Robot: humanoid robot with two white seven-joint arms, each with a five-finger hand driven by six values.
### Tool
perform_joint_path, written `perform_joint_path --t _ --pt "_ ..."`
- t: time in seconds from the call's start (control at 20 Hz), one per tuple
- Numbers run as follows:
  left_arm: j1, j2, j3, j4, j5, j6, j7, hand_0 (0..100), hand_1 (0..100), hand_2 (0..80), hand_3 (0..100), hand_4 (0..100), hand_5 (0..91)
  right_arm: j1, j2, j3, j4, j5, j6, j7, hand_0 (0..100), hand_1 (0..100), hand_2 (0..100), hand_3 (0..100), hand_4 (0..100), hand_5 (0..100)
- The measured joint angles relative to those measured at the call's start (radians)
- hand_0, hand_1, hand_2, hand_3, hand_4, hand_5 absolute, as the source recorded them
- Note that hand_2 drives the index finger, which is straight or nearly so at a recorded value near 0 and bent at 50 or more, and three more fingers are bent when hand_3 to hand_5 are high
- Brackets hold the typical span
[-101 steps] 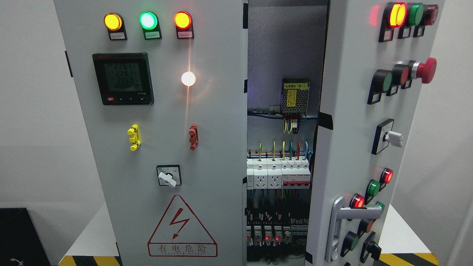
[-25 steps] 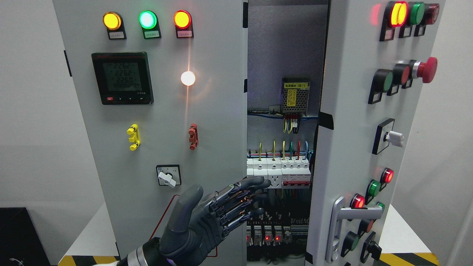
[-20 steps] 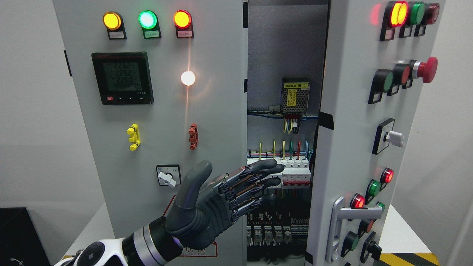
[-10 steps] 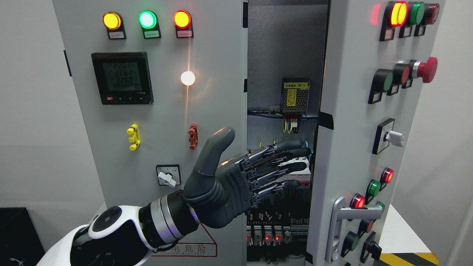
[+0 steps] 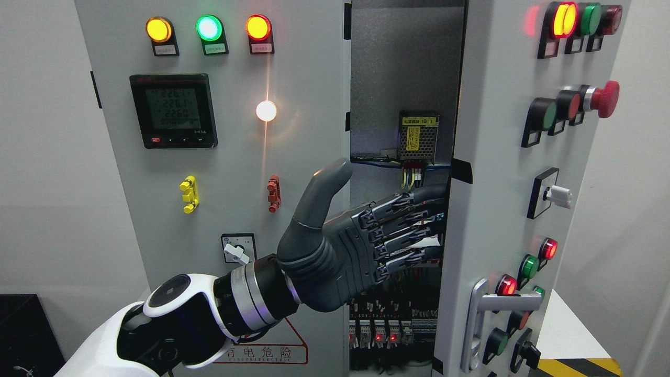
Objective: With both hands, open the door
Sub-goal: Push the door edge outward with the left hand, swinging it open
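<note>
A single head view looks downward, from close up, at the cabinet (image 5: pixel 235 157), whose top and bottom run out of frame. The half-open door (image 5: pixel 502 173) fills the right side, and the left arm (image 5: pixel 172 324) enters at lower left.

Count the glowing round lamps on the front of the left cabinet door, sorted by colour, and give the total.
Yellow lamp: 1
Green lamp: 1
Red lamp: 1
White lamp: 1
Total: 4
</note>
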Motion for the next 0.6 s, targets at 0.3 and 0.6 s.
perform_joint_path --t 0.3,0.6 --pt "-0.017 -0.023 -0.02 0.011 0.004 0.003 -0.002 0 0 0.0 0 0 0.0 0.0 0.0 0.0 0.0 0.0 0.0 0.0 19 0 0 0 0 0" --pt "-0.032 -0.042 -0.04 0.018 0.004 -0.003 0.005 0 0 0.0 0 0 0.0 0.0 0.0 0.0 0.0 0.0 0.0 0.0 19 0 0 0 0 0"
